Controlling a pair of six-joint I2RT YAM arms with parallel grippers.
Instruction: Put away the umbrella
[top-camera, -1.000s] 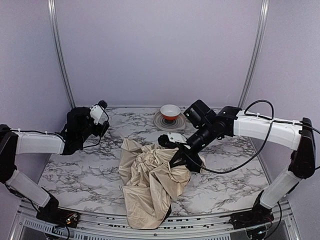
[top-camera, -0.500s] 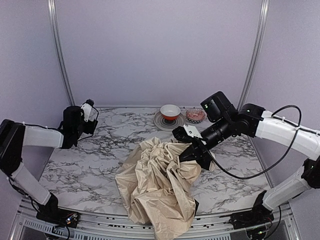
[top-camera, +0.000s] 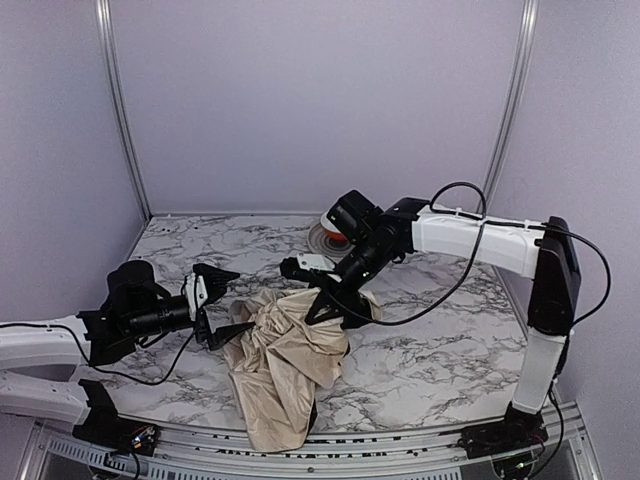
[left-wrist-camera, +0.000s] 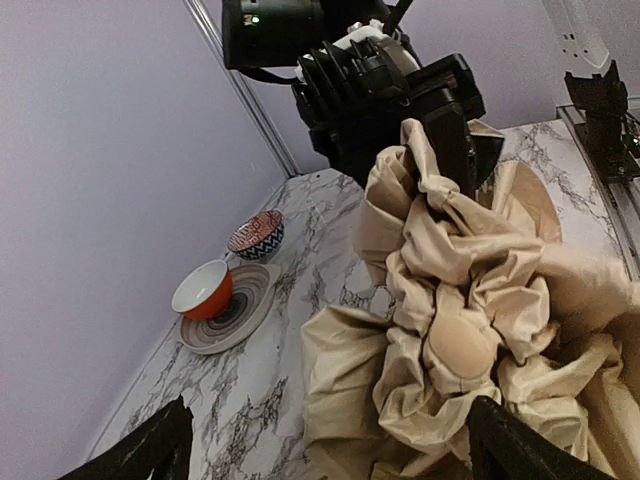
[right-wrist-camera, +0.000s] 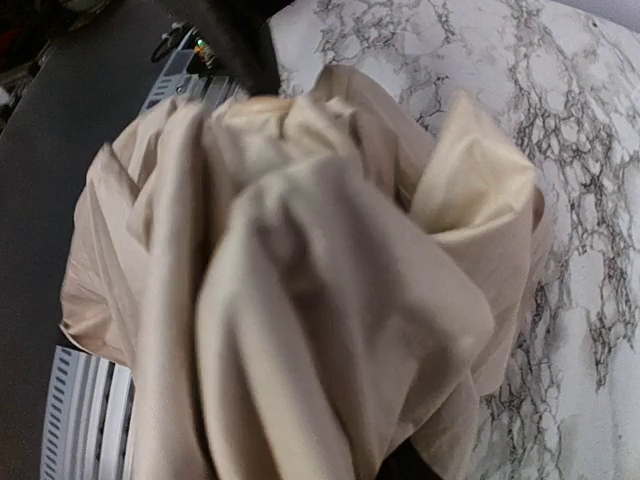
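the left gripper (top-camera: 228, 305) has swung down from the back-left to the edge of the umbrella (top-camera: 285, 355), jaws wide apart and empty. the right gripper (top-camera: 328, 305) has dragged the cream canopy into a tighter heap mid-table. its jaws are buried in fabric, so i cannot tell if they still pinch; likely a handover for gathering.

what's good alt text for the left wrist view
A crumpled cream-beige umbrella fills the right side, the right gripper at its top. At left, a red bowl sits on a striped plate near a patterned bowl.
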